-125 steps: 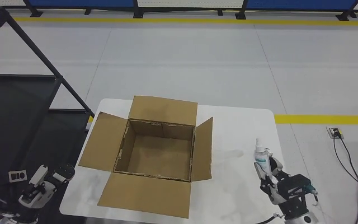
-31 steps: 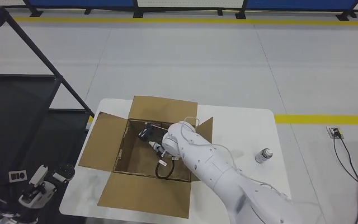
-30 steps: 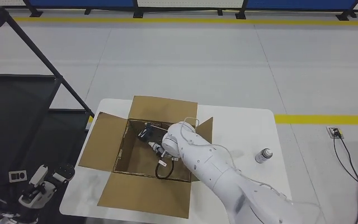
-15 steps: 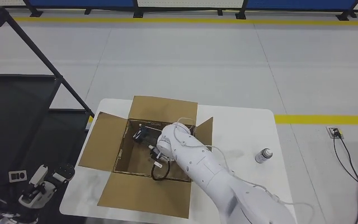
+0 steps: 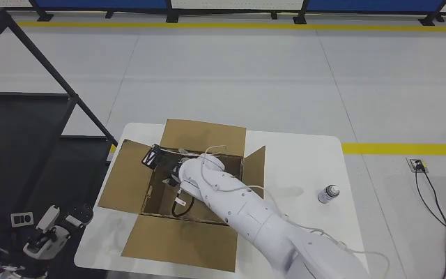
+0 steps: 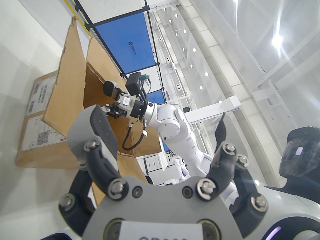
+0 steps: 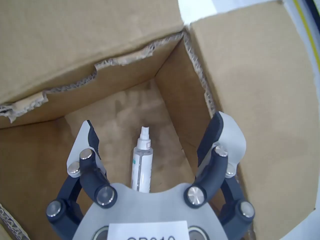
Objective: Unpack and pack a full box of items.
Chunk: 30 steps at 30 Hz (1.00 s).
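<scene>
Top view: an open cardboard box (image 5: 188, 240) is set on the bench (image 5: 300, 160), a small bottle (image 5: 325, 193) upright to its right. Left wrist: the left hand (image 6: 160, 117) is spread wide, empty. Right wrist: the right hand (image 7: 154, 122) is held open over a spray bottle (image 7: 142, 161) lying on the box floor.

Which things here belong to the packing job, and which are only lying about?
Job:
cardboard box, flaps open
spray bottle, lying on the box floor
small bottle, standing on the table, probably also to pack
right gripper, open over the spray bottle

Not the job:
black frame beside the table
floor socket
</scene>
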### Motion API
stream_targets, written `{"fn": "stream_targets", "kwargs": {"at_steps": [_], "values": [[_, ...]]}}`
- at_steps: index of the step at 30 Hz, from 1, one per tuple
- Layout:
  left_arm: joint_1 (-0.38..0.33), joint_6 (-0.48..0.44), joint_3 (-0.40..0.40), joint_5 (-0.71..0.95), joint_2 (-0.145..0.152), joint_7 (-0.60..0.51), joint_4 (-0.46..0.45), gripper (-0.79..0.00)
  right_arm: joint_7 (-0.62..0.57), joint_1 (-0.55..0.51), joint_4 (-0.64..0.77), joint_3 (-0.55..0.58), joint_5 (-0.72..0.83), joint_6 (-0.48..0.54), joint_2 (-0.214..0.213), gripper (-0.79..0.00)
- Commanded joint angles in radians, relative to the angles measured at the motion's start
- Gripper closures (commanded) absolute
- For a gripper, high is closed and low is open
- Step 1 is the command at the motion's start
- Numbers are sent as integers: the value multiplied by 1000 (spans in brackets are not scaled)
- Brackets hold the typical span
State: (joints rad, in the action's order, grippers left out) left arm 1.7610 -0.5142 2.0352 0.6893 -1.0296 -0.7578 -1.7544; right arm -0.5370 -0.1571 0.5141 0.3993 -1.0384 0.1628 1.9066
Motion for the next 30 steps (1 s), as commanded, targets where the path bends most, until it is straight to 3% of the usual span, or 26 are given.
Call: {"fn": "stream_targets", "kwargs": {"at_steps": [1, 7, 13, 21, 25, 30], "values": [[0, 0, 0, 0, 0, 0, 0, -785, 24, -12, 43, 13, -27, -1, -20, -785], [0, 0, 0, 0, 0, 0, 0, -785, 92, -84, 227, 77, -144, -12, -109, -785], [0, 0, 0, 0, 0, 0, 0, -785, 73, -232, 526, 200, -307, -22, -223, -785], [0, 0, 0, 0, 0, 0, 0, -785, 56, -629, 1093, 471, -599, 19, -379, -785], [0, 0, 0, 0, 0, 0, 0, -785, 92, -827, 1316, 600, -704, 31, -424, -785], [0, 0, 0, 0, 0, 0, 0, -785, 257, -1103, 1525, 774, -773, -37, -464, -785]]}}
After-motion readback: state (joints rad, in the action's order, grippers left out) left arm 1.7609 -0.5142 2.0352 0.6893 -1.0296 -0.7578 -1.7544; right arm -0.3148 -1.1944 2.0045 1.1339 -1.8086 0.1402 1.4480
